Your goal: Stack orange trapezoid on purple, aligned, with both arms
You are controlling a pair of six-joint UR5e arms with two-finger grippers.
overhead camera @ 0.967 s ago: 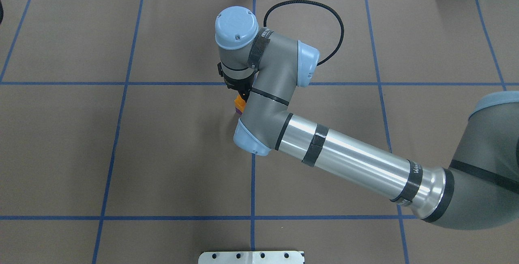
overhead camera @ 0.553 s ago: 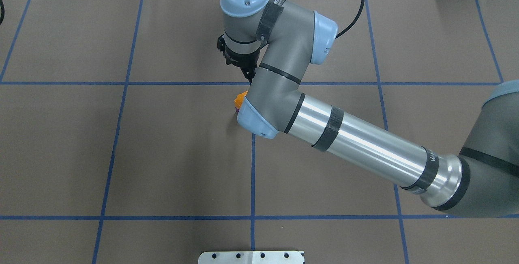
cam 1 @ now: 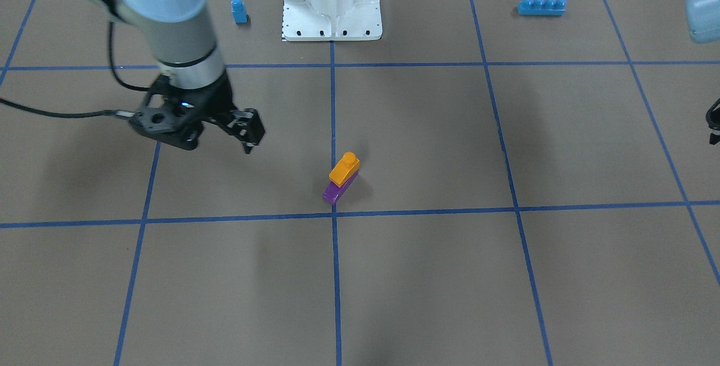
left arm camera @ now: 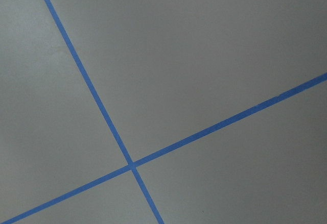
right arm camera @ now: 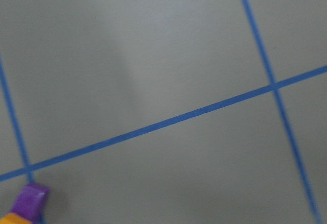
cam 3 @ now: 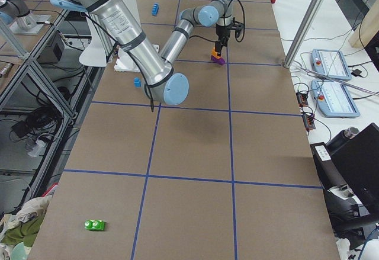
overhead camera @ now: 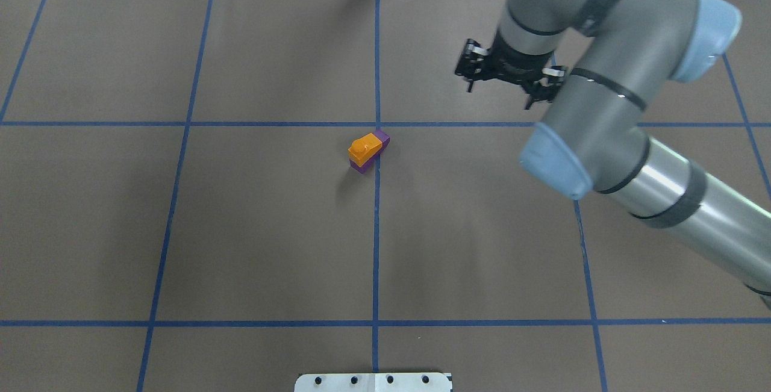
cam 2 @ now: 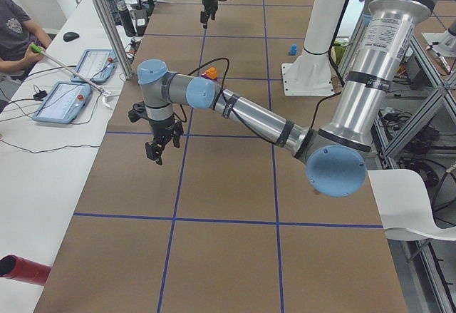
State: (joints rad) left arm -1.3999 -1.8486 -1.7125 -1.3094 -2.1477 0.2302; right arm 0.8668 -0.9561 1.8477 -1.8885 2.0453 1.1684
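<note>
The right gripper [overhead camera: 508, 82] hangs with its jaws wide and empty, well apart from the stack. This is probably a retreat that leaves the blocks undisturbed. The orange trapezoid [overhead camera: 363, 147] sits on the purple block [overhead camera: 382, 137], edges out of line, beside a tape crossing [overhead camera: 377, 124]. 1 second ago this gripper was down over the stack. The left arm [cam 1: 703, 14] shows plainly, and its jaws stand wide and empty.

The orange trapezoid [overhead camera: 363, 148], its 1 stud facing up, is sitting on the purple [overhead camera: 383, 138] just beside a blue tape crossing [overhead camera: 377, 124], while the right gripper [overhead camera: 501, 94] is hovering well apart, jaws spread.
</note>
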